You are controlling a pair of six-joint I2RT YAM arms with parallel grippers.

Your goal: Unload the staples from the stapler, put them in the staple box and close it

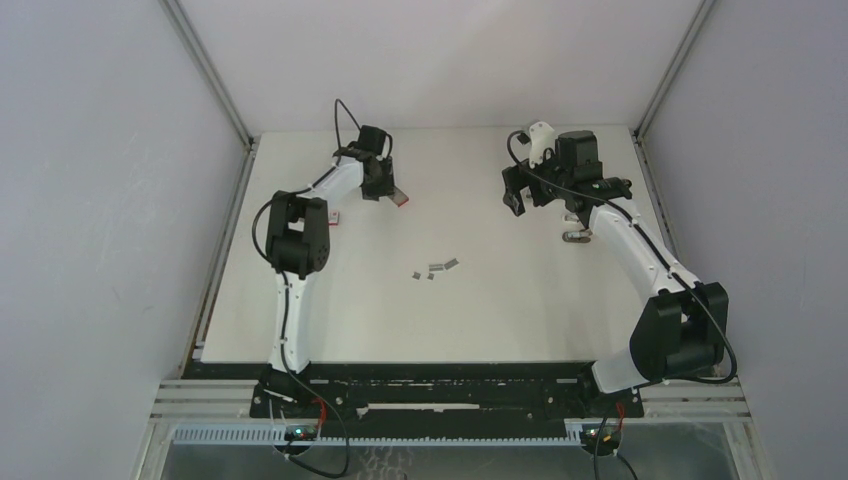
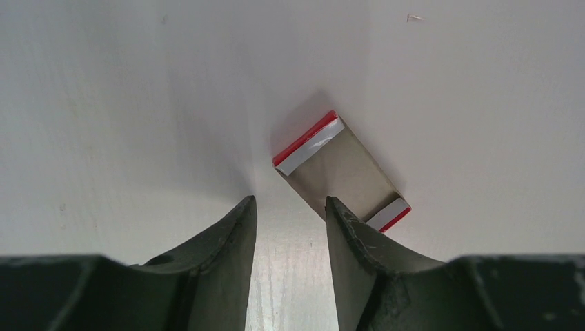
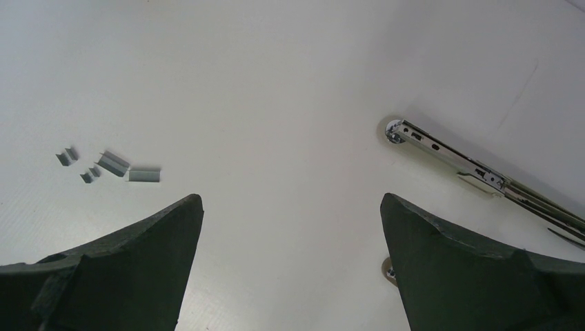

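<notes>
Several small grey staples lie loose at the middle of the white table; the right wrist view has these staples at its left. The stapler lies at the right, partly under the right arm, and its metal rail shows as a long silver strip. My right gripper hangs wide open above bare table between staples and stapler, holding nothing; from above it sits left of the stapler. My left gripper stands partly open and empty, its right fingertip over the edge of a red-and-white box.
That red-and-white box lies at the back left beside my left gripper. A second small box lies next to the left arm's elbow. Grey walls and metal frame rails close in the table.
</notes>
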